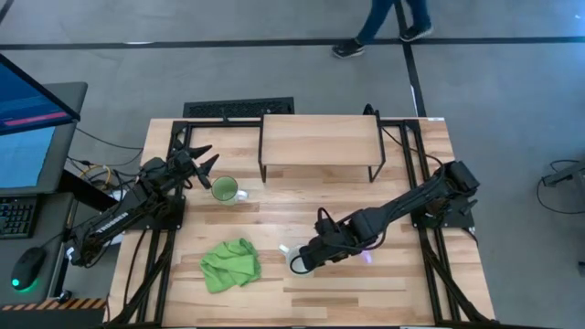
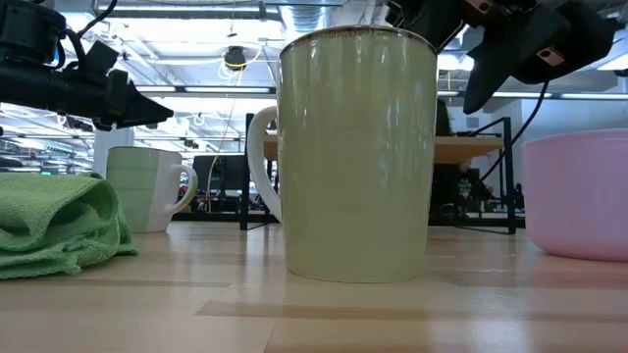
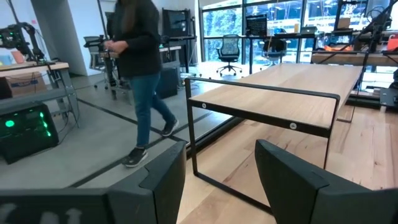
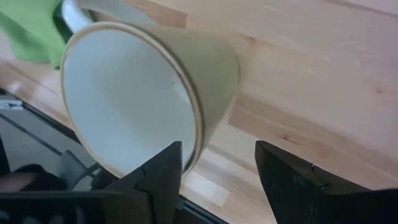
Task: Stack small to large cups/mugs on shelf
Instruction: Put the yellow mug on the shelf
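Nothing is stacked yet: the shelf (image 1: 320,137), at twelve o'clock on the table (image 1: 402,292), carries no mug. The cream mug (image 2: 353,157) stands upright near six o'clock with the right claw (image 1: 306,259) directly over it; in the right wrist view its fingers (image 4: 163,177) are spread, one just beside the rim and the other outside the wall, not yet clamped. The green mug (image 1: 225,190) sits at about ten o'clock, just beside the left claw (image 1: 203,166), whose fingers are also parted and point toward the shelf, holding nothing. The lilac mug (image 2: 579,196) shows in the low view, near the cream one (in the high view the right arm hides most of it). So all three lifts and the nesting remain, by my judgement. A green cloth (image 1: 230,264) lies at seven o'clock, close to the cream mug. The shelf's top is open, its black legs stand at the corners, and bare table lies between mugs and shelf.
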You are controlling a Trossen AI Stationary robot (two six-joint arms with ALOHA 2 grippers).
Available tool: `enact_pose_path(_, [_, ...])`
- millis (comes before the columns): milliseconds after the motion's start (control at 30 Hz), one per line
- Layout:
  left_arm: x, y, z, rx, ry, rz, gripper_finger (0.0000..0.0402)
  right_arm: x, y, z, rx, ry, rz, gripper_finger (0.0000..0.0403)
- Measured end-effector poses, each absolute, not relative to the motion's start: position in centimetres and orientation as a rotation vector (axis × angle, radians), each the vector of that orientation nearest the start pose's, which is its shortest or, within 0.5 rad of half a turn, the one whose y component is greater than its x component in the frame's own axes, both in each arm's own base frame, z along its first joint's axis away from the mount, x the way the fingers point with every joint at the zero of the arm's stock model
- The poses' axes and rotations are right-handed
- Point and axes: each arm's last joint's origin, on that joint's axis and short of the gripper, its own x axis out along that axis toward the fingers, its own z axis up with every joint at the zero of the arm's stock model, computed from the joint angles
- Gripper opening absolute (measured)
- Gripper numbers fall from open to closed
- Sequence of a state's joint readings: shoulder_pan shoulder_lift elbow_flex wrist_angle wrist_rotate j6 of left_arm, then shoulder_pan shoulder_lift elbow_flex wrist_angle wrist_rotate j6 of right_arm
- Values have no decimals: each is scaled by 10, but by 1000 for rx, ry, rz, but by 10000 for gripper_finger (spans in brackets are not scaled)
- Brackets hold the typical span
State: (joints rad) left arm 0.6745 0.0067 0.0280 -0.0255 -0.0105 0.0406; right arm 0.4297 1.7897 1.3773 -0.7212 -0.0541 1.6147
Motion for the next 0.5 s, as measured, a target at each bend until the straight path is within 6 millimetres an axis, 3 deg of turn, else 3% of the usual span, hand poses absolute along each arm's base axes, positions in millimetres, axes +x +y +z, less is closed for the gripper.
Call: enact_pose_path(500, [75, 60, 170, 38, 18, 685, 185, 337, 146, 231, 1097, 1164, -484, 225])
